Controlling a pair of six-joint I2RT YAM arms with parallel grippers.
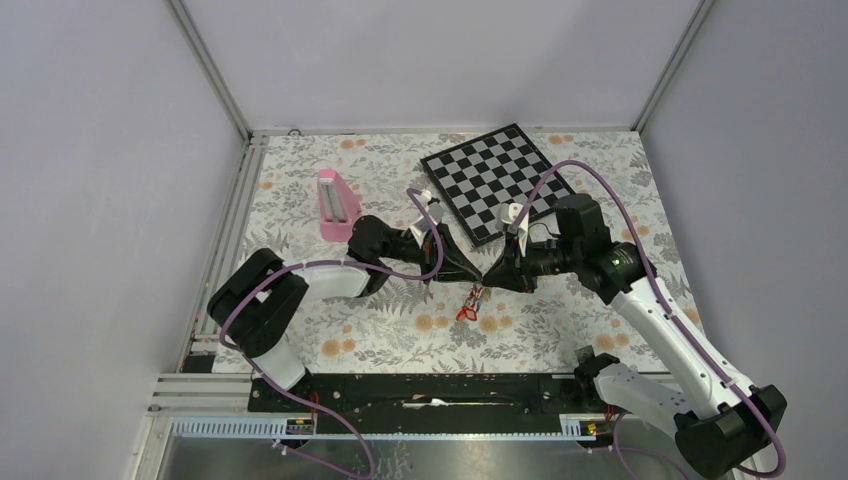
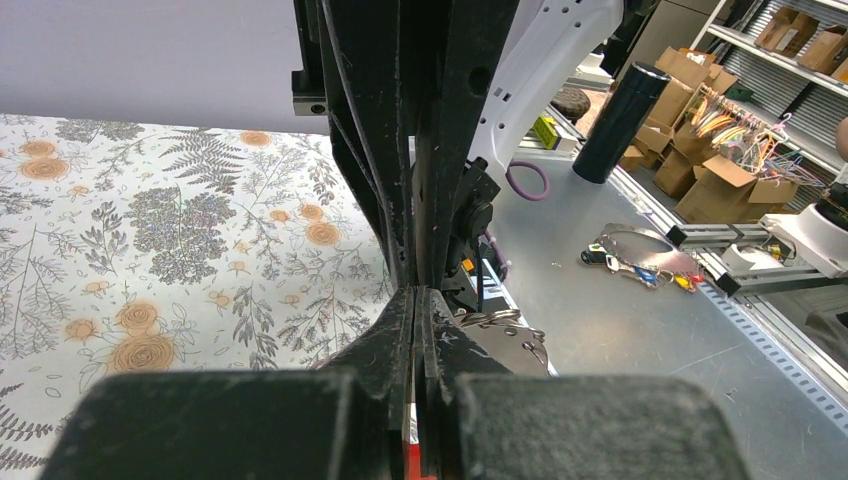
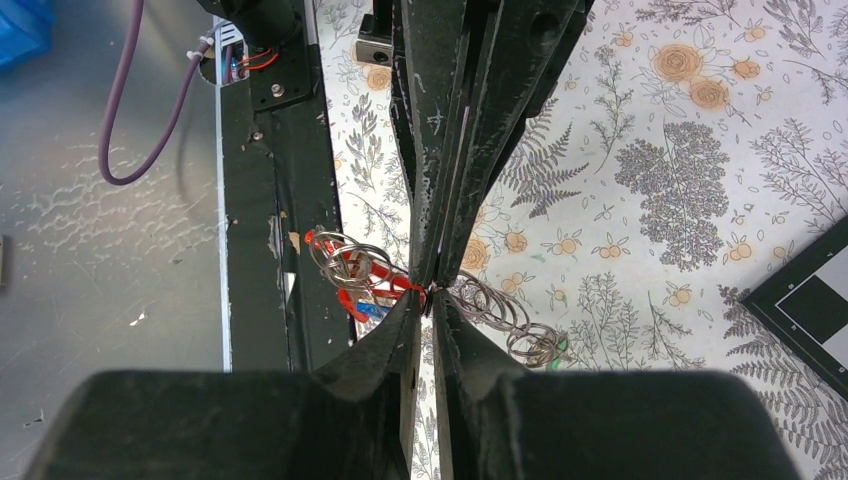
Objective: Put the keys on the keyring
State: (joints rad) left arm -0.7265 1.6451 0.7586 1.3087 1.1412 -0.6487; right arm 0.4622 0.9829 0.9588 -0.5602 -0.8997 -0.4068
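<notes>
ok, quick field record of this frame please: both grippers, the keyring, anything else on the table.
left gripper: shut, tip to tip with the other arm
right gripper: shut on keyring
keyring: red loop, hanging below both grippers
split rings: bunched on either side of the right gripper's pinch
pink block: on mat, left of checkerboard
checkerboard: far centre of mat

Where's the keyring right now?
In the top view the keyring is mid-table, just nearer the arm bases than where the left gripper and right gripper meet, on the near side of the checkerboard.
</notes>
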